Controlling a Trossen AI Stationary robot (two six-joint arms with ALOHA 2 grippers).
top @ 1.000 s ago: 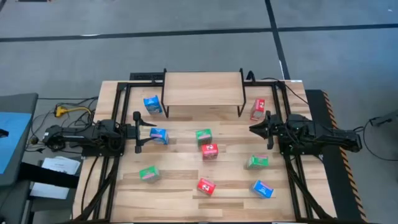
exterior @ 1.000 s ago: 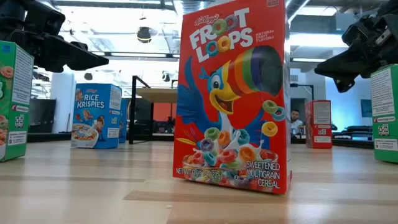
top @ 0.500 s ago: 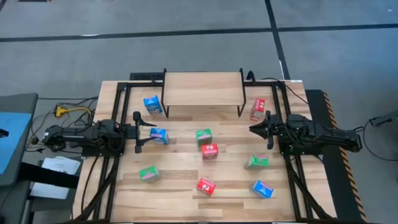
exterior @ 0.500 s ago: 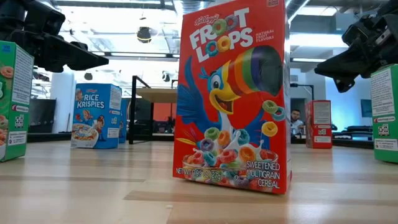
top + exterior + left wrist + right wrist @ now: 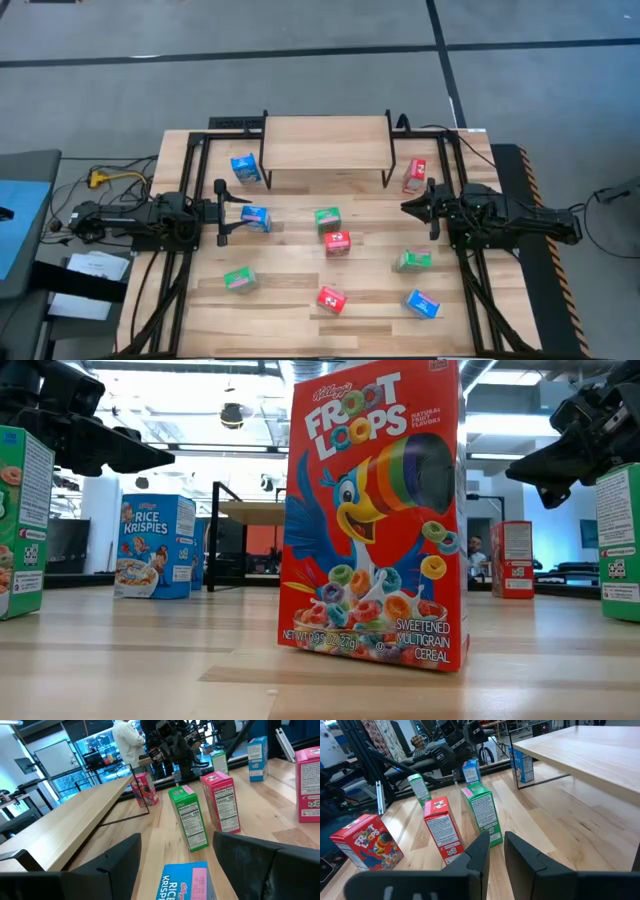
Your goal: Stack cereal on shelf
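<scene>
**Nothing on the shelf yet, first box within reach**

Our left tool (image 5: 232, 212) sits half open just beside a blue box (image 5: 256, 218), touching nothing. Our right tool (image 5: 409, 207) waits slightly open near a red box (image 5: 415, 175). The shelf (image 5: 325, 143) stands bare at the table's (image 5: 290, 290) far edge; the other boxes lie scattered across the table. We judge it best to centre the fingers on the blue box's narrow sides, close gently, then lift clear before moving it onto the shelf
</scene>
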